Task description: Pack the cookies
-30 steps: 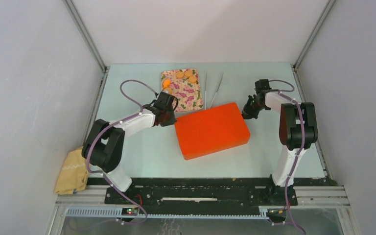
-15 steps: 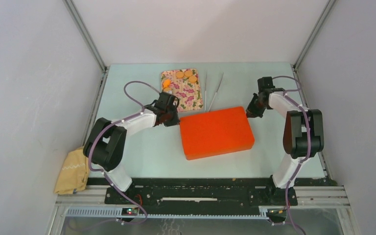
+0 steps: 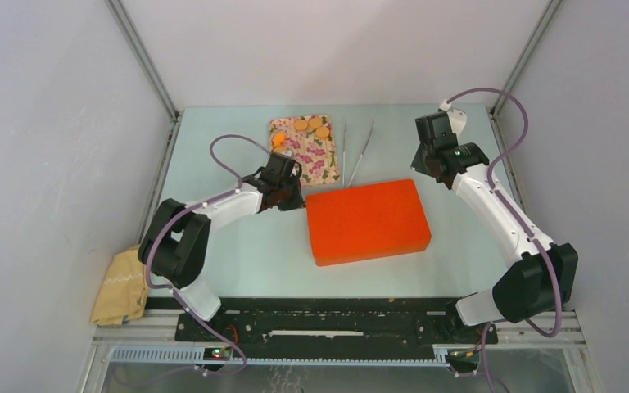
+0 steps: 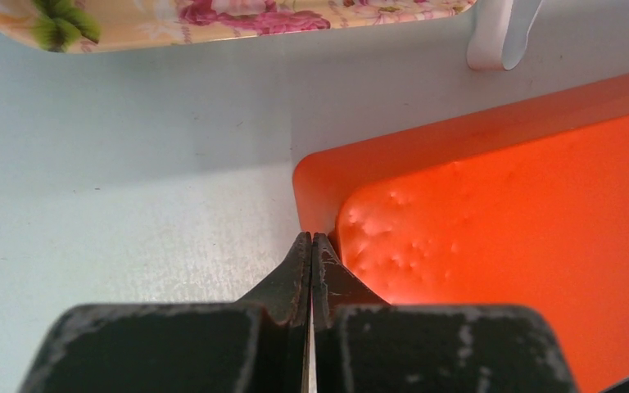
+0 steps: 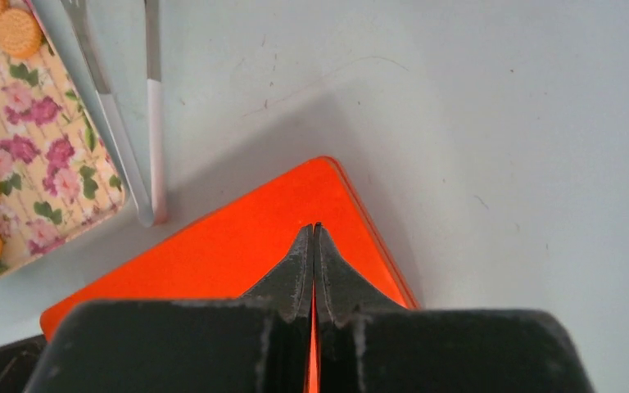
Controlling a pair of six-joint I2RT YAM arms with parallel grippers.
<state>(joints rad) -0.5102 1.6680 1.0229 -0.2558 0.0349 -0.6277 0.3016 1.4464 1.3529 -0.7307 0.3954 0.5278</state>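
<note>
Several orange-tan cookies point(image 3: 300, 124) lie on a floral tray point(image 3: 315, 168) at the back of the table; they also show in the right wrist view point(image 5: 18, 33). No black cookies are in view. An orange box point(image 3: 368, 221) with its lid on lies mid-table. My left gripper point(image 3: 300, 200) is shut and empty, its tips point(image 4: 311, 237) low at the box's far left corner point(image 4: 500, 213). My right gripper point(image 3: 431, 164) is shut and empty, raised above the box's far right corner point(image 5: 237, 246), tips point(image 5: 312, 229) over the lid.
A pair of metal tongs point(image 3: 354, 154) lies right of the tray, behind the box, also in the right wrist view point(image 5: 154, 106). A yellow cloth point(image 3: 120, 286) sits off the table's left near corner. Grey walls enclose the table on three sides.
The orange box slid right and turned squarer to the table edge. My left gripper followed its far left corner rightward. My right gripper rose from the box's far right corner.
</note>
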